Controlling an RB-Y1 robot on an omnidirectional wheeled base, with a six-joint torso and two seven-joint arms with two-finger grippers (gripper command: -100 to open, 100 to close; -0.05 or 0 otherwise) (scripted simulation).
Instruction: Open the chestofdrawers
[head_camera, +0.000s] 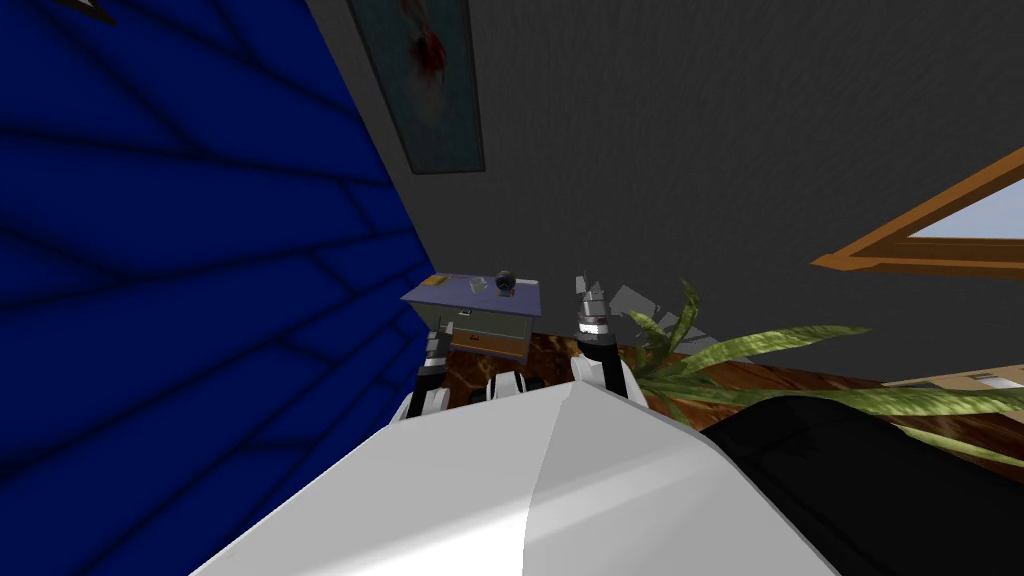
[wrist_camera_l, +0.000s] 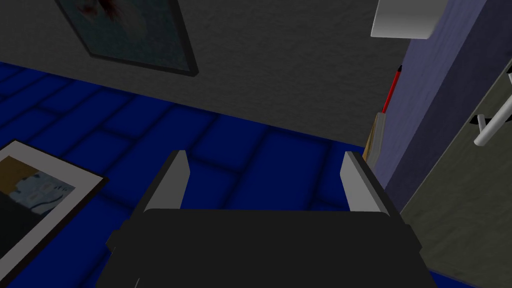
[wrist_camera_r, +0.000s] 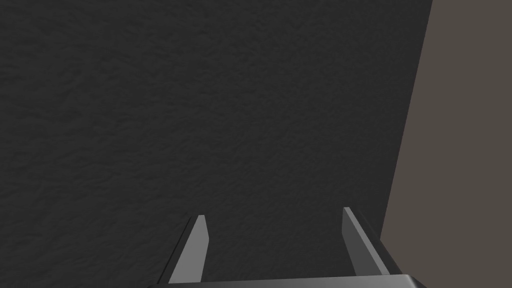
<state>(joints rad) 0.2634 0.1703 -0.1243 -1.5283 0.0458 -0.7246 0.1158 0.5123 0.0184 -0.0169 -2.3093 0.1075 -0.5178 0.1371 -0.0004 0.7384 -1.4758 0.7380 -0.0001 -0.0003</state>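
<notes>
The chest of drawers (head_camera: 489, 325) stands low in the corner where the blue wall meets the dark grey wall; it has a purple top and a grey-green drawer front. My left gripper (head_camera: 439, 330) hovers at its left front corner, open. In the left wrist view the left gripper (wrist_camera_l: 265, 180) holds nothing, and the chest's grey-green front (wrist_camera_l: 465, 200) with a white bar handle (wrist_camera_l: 492, 122) lies off to one side of the fingers, not between them. My right gripper (head_camera: 584, 290) is raised to the right of the chest and stands open (wrist_camera_r: 272, 245), facing the dark wall.
A dark ball (head_camera: 506, 281), a small cup (head_camera: 479, 286) and a flat orange item (head_camera: 436, 281) sit on the chest's top. A leafy potted plant (head_camera: 720, 350) spreads to the right of the chest. The blue wall (head_camera: 180, 250) runs close on my left.
</notes>
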